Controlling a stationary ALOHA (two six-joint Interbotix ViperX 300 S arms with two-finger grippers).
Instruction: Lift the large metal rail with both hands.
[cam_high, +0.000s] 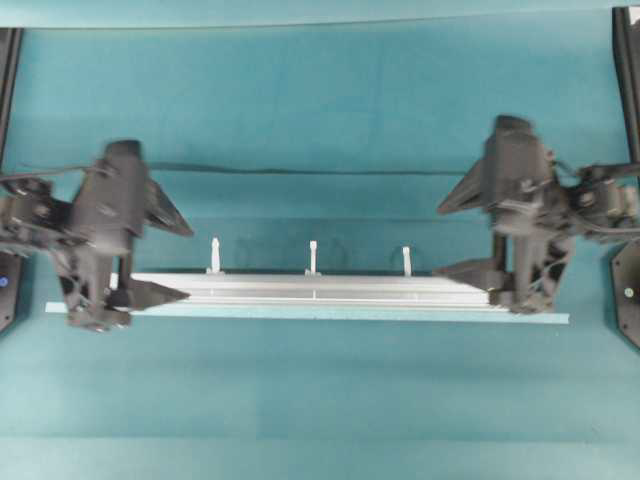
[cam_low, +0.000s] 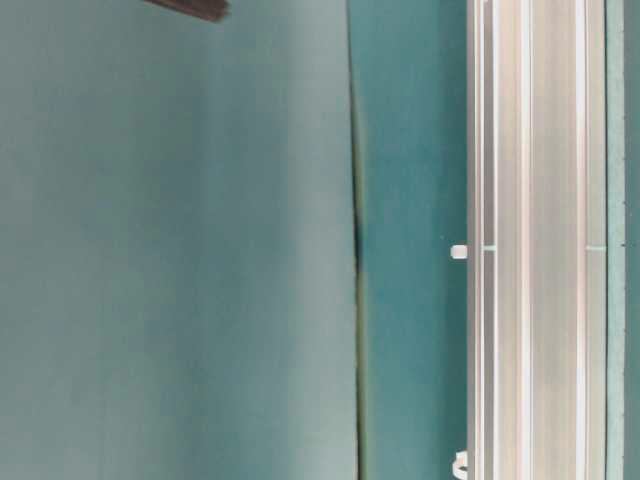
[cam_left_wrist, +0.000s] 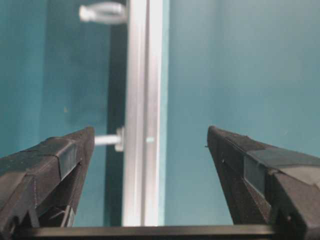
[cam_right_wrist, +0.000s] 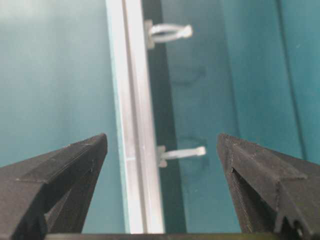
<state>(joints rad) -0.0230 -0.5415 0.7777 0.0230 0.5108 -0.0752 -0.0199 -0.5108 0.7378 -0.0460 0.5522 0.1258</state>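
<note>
The large metal rail is a long grooved silver bar lying crosswise on the teal table, with three white pegs along its far edge. My left gripper stands open over the rail's left end, one finger on each side. In the left wrist view the rail runs between the wide-apart fingertips of that gripper without touching either. My right gripper is open at the right end. In the right wrist view the rail and a peg lie between this gripper's fingers, untouched.
A thin pale tape strip lies along the rail's near side and reaches past both ends. A dark seam crosses the teal cover behind the rail. Black frame posts stand at the table's left and right edges.
</note>
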